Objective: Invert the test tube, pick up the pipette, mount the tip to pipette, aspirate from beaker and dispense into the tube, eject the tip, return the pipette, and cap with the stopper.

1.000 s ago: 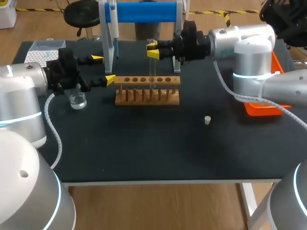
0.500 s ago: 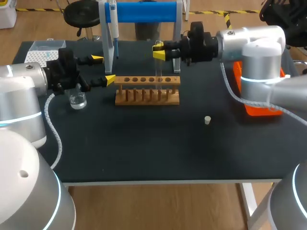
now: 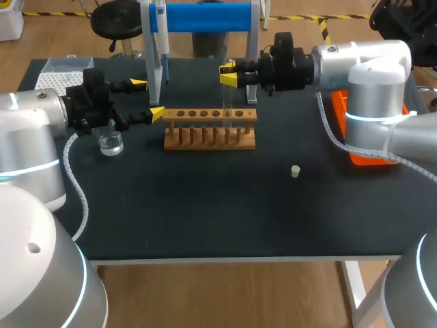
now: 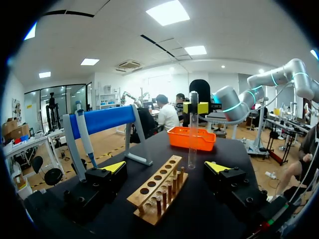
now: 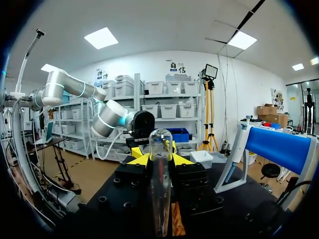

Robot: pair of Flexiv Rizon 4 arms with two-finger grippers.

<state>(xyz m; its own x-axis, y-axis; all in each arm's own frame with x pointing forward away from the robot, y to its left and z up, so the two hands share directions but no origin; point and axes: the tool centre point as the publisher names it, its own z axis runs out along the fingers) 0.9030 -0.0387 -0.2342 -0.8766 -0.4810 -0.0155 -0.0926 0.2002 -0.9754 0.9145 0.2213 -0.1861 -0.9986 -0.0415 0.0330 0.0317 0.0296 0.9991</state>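
dark counter (image 3: 205, 205) under both arms, wooden rack (image 3: 209, 130) near its middle, blue stand (image 3: 205, 17) along the back edge with the pipette (image 3: 162, 48) hung upright by its left post. tip box (image 3: 58, 72) at the far left corner, orange tray (image 3: 365, 156) at the right, partly behind the right arm. beaker (image 3: 110, 142) left of the rack, just beside and below the left wrist. small pale stopper (image 3: 295, 171) alone on bare counter, right of the rack and nearer the front edge.

left arm in from the left, wrist level and low, pointed rightward at the rack's left end. left fingers (image 3: 156, 113) (image 4: 115, 166) spread wide, one nearer, one farther, gripping nothing; rack end just ahead, not touched.

right arm in from the right, forearm level over the back of the counter, wrist horizontal, pointed leftward. right fingers (image 3: 230, 79) (image 4: 203, 107) (image 5: 140, 159) pinched onto the test tube (image 3: 227, 102) (image 4: 192, 134) (image 5: 161, 189) from two sides, close to its upper end. tube upright, rounded end uppermost in the right wrist view, hanging in front of the rack, near its right end. lower end close to the rack top, hanging free, clear of the holes.
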